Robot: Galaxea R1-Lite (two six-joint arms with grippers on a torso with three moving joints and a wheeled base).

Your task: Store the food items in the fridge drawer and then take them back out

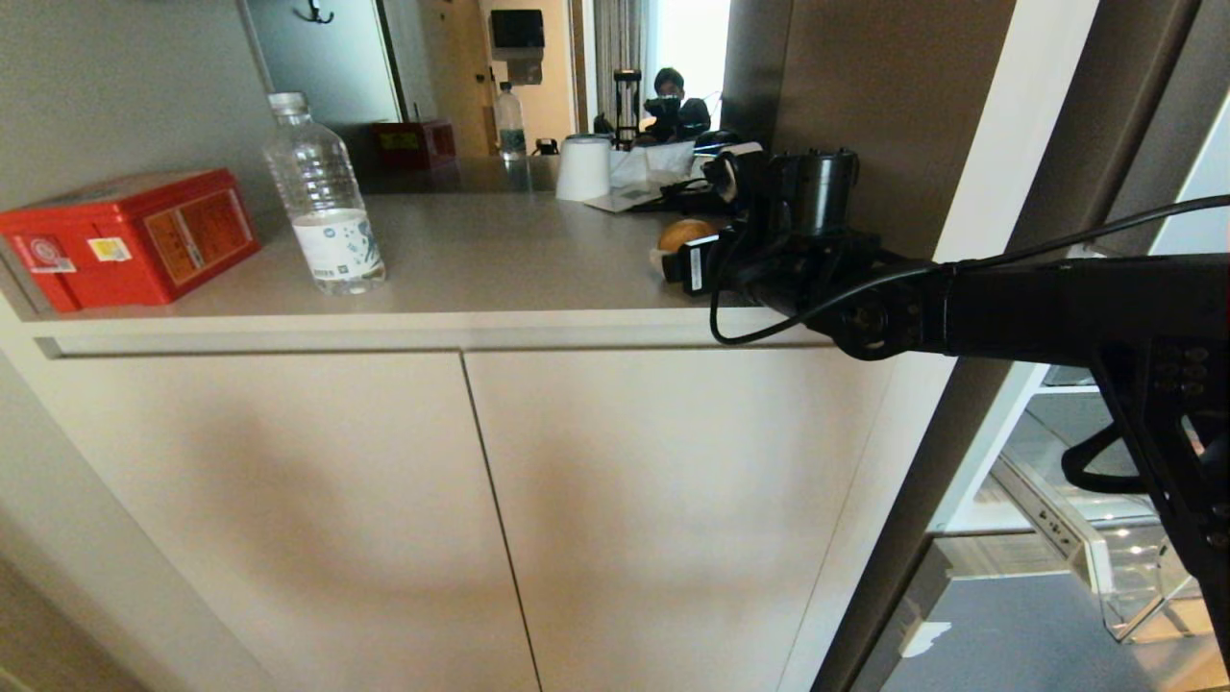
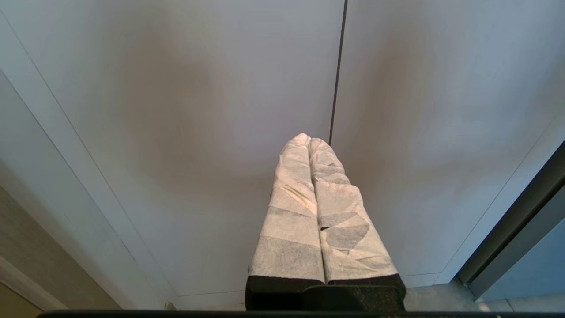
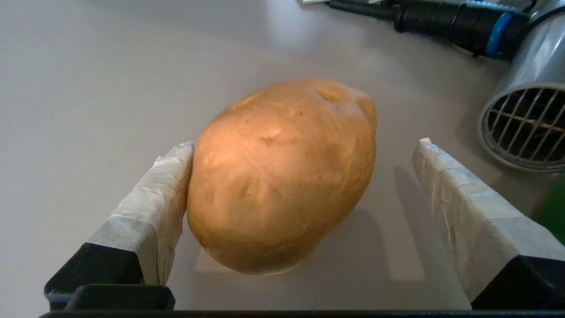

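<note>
On the worktop, the right gripper straddles the potato, jaws wide, one finger touching, likely poised to grasp. Left gripper hangs parked, jaws pressed together.

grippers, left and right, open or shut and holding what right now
left end effector: shut, empty.
right end effector: open around the potato, not gripping it.

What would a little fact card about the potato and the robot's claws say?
potato: tan-brown, lying on the grey countertop
right claw: open around the potato, one finger touching it, the other apart
left claw: shut, empty, facing the cabinet door
fridge drawer: clear bin, low on the robot's right, pulled out
nearby: water bottle, red box
bell pepper: only a green edge shows, cannot tell more
</note>
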